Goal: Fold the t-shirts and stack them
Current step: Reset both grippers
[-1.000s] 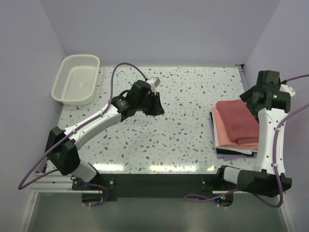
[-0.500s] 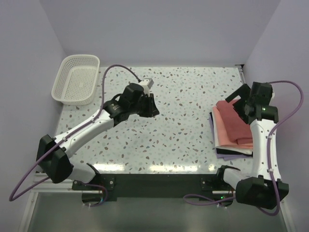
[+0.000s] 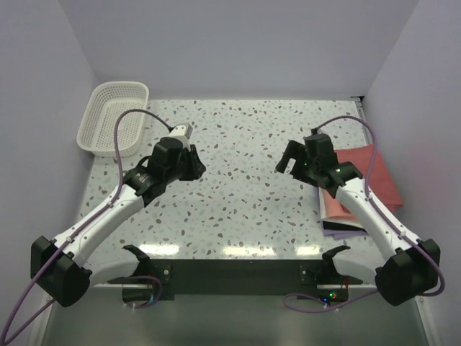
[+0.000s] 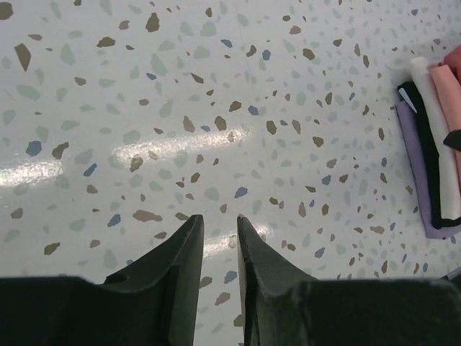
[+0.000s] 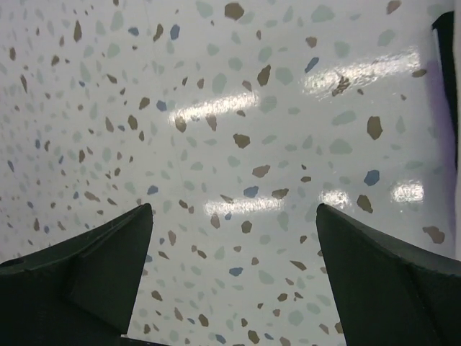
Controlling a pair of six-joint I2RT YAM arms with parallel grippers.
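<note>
The folded t-shirts lie in a stack at the table's right edge, a dusty red one (image 3: pixel 380 176) on top and a salmon pink one (image 3: pixel 338 205) under it, over white, black and lavender layers. The stack's edge also shows at the right of the left wrist view (image 4: pixel 434 162). My left gripper (image 3: pixel 194 166) hovers over bare table left of centre, its jaws nearly together with nothing between them (image 4: pixel 220 218). My right gripper (image 3: pixel 287 160) hovers over bare table just left of the stack, wide open and empty (image 5: pixel 234 209).
A white lattice basket (image 3: pixel 114 119) stands empty at the table's far left corner. The terrazzo tabletop (image 3: pixel 245 194) lies between the two grippers. Walls close the left, back and right sides. The right arm's forearm crosses over the stack's middle.
My right gripper has moved off the stack, leftward over the table. My left gripper has drawn back to the left. The stack has not moved.
</note>
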